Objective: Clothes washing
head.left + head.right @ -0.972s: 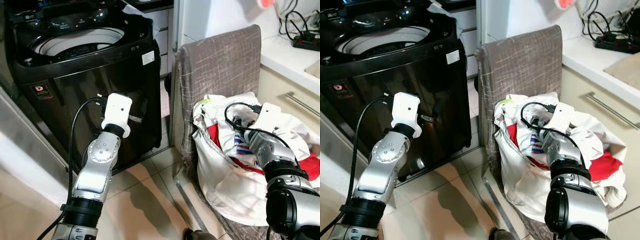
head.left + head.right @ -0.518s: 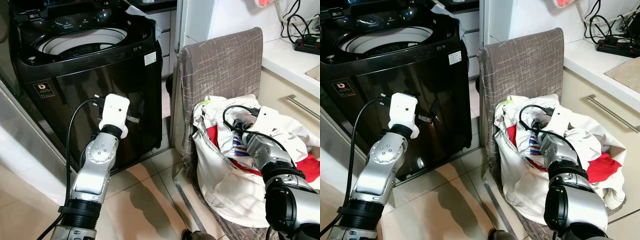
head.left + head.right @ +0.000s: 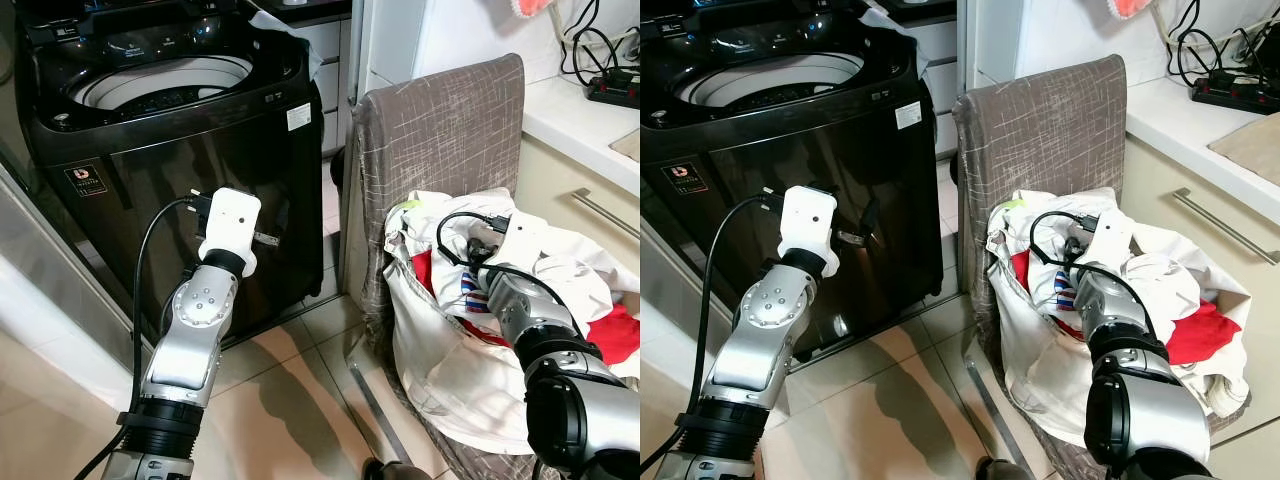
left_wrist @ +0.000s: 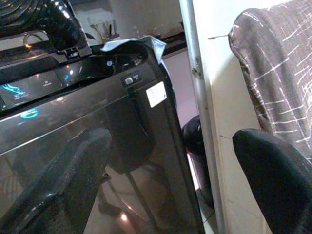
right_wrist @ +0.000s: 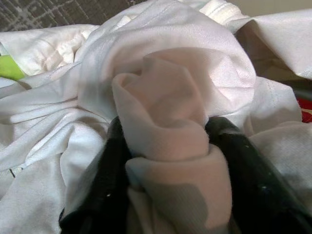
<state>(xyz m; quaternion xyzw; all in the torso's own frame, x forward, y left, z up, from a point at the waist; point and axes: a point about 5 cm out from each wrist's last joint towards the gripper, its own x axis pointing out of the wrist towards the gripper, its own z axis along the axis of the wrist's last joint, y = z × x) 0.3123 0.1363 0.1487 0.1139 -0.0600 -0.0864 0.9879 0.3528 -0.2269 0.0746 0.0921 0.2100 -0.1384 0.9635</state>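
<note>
White garment (image 5: 165,102): lies at the top of the clothes pile in the laundry basket (image 3: 1040,130), the white fabric bag on the grey-covered chair just beside the washing machine (image 3: 800,130), on its right. A bunched fold of it sits between my right claw's two black fingers (image 5: 114,170), which are closed narrow on the cloth. Right claw (image 5: 168,170) is buried in the pile near the basket's middle, with red cloth (image 3: 1195,335) and a striped piece (image 3: 1068,292) just beside it. The fold runs straight out along the fingers, so the cloth's long axis matches my reach. Key relation for the coming move, as I judge it: the open drum (image 3: 770,80) lies up and to the left of the basket, above its rim, so the garment must be lifted clear of the basket and carried leftward over the machine's top edge. Right arm is the one holding the load; left arm is nearer the machine. Left claw (image 4: 161,190) is raised against the machine's dark front panel, well apart from the basket, fingers spread wide, nothing between them. View notes: the right wrist camera shows the pinch on the white fold close up, which the head views hide behind the wrist and its cable; the head views show the basket-to-drum layout. Risk, as a judgement: neighbouring clothes may drag up with the fold.
</note>
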